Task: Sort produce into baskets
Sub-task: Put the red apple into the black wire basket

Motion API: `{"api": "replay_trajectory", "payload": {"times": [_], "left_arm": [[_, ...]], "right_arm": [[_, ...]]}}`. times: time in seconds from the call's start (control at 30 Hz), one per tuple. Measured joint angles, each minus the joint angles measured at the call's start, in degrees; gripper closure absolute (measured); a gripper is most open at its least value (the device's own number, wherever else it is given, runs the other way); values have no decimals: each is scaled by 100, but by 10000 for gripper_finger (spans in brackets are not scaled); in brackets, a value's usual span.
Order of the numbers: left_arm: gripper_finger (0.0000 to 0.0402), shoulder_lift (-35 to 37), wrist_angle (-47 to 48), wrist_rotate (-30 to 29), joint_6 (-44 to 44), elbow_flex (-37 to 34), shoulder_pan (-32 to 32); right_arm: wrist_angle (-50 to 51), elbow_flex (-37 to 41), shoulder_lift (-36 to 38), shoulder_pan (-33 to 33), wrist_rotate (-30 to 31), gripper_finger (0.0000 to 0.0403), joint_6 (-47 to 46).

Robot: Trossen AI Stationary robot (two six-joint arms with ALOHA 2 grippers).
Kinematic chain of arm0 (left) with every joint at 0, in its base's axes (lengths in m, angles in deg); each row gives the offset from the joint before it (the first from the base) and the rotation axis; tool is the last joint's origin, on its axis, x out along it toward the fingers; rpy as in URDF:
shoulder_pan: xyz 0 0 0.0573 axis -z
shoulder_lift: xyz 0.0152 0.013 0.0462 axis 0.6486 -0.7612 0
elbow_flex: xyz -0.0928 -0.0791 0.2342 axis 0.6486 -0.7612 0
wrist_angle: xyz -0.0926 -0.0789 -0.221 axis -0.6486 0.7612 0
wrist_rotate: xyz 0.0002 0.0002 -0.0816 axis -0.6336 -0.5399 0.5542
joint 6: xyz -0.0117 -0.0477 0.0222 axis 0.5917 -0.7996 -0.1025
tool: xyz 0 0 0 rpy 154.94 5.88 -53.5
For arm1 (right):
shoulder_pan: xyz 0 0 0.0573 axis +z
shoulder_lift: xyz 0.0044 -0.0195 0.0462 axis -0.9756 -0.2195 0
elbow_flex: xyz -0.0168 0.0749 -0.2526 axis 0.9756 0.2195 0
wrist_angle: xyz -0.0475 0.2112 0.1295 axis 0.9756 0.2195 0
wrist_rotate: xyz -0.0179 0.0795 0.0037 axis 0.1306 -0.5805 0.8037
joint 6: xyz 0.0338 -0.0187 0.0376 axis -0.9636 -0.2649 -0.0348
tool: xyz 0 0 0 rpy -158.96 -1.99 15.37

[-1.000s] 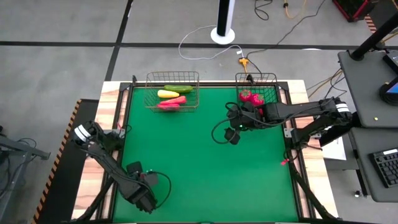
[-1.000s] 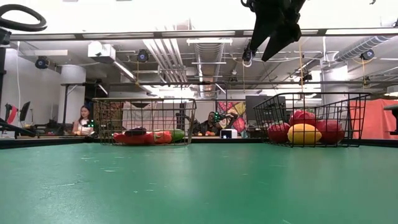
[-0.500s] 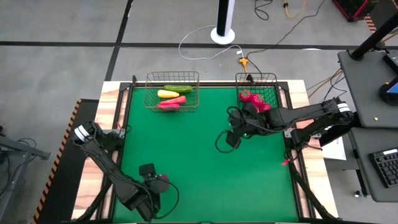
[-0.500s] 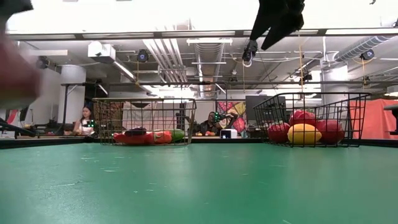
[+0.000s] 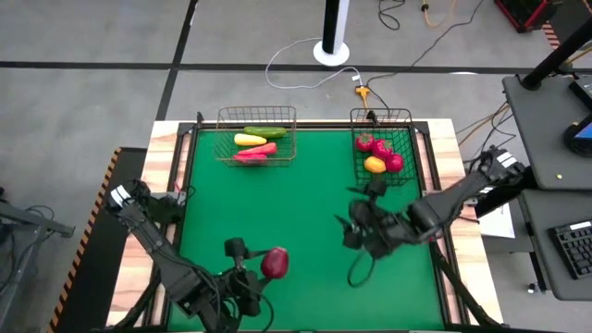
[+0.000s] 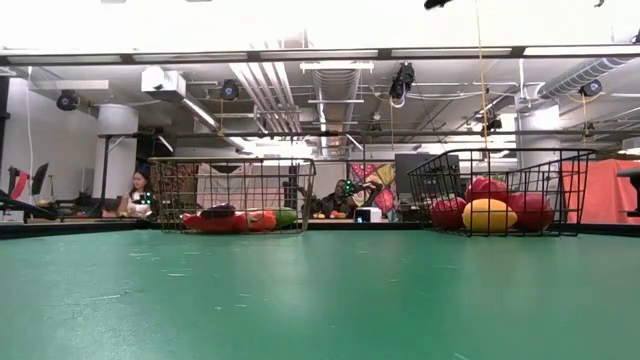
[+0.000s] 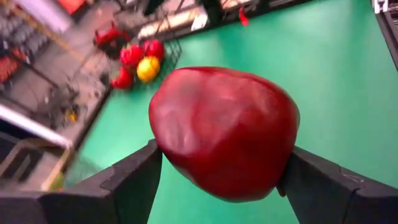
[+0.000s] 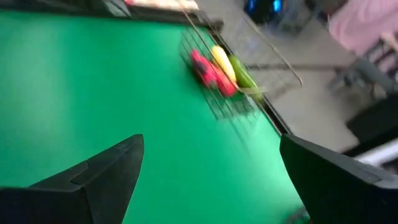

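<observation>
The left gripper (image 7: 217,180) grips a dark-red fruit (image 5: 275,263) near the tabletop's (image 5: 305,199) front edge, evidently for the black basket (image 5: 382,139) at the back right corner, while the right gripper (image 5: 356,233) hovers open, empty, mid-table.

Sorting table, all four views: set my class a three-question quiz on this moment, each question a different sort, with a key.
1. True or false: the left gripper is empty.
2. Which basket holds the yellow lemon? A. the tan basket B. the black basket
3. Fill in: the right gripper has its fingers ____ with nothing between them.

Key: 1. False; it grips a dark-red round fruit. 2. B. 3. open.
</observation>
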Motion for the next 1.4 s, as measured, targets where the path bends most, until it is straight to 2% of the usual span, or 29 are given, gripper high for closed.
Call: {"api": "replay_trajectory", "payload": {"times": [0.23, 0.43, 0.57, 0.7, 0.8, 0.9, 1.03, 1.1, 1.2, 1.33, 1.4], "left_arm": [[116, 43, -1581, 491, 2262, -39, -532], [116, 85, -3846, 1417, 3642, -834, -937], [116, 214, -5647, 2125, 3805, -1745, -1177], [116, 298, -7537, 3311, 3689, -2543, -1278], [116, 329, -8383, 3912, 3613, -2904, -1297], [116, 340, -8584, 4166, 3463, -3154, -1363], [116, 339, -8948, 4233, 3400, -3423, -1392], [116, 339, -8979, 4477, 3415, -3528, -1390], [116, 334, -9191, 5035, 3427, -3697, -1383], [116, 334, -9652, 5090, 3538, -3871, -1383], [116, 334, -9780, 5090, 3652, -3887, -1390]], "right_arm": [[-237, 4, -31, 637, 530, 35, -3], [-346, 115, -72, 951, 940, 35, 1], [-371, 243, -123, 1154, 1116, 35, 25], [-445, 339, -341, 1456, 1068, 35, 305], [-782, 341, -533, 1609, 960, 35, 454], [-1637, 339, -756, 1622, 544, 35, 1135], [-3071, 339, -1011, 1595, -429, 35, 2305], [-3669, 337, -1060, 1595, -877, 35, 2724], [-4222, 337, -1121, 1540, -1589, 35, 3012], [-4949, 330, -1228, 1279, -2893, 35, 3210], [-5168, 330, -1364, 1147, -3088, 35, 3327]]}}
